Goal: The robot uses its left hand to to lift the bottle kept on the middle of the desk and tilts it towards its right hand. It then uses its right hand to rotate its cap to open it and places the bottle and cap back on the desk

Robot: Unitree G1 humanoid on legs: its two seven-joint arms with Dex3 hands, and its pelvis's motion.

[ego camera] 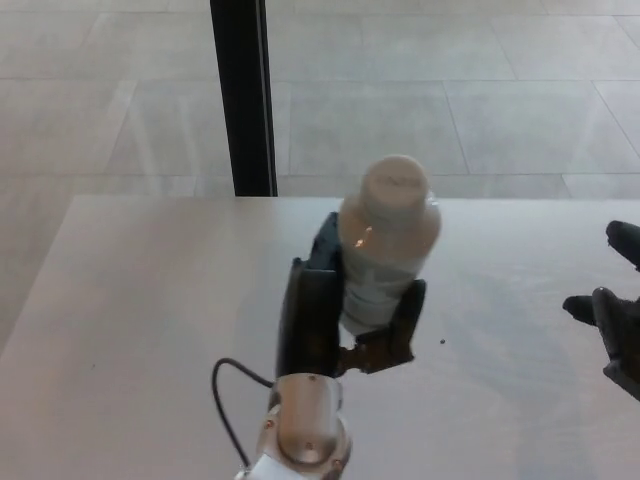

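The left hand point(345, 320) is clamped around the white plastic bottle point(385, 250), holding it above the desk point(130, 300) with its cap point(395, 185) on (tilted only slightly). This looks like the lifting step; next comes leaning it toward the right hand point(615, 320), which waits empty, fingers spread, well apart.

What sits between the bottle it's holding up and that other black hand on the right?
Nothing: in the head view, only bare desk shows between the bottle and the right hand.
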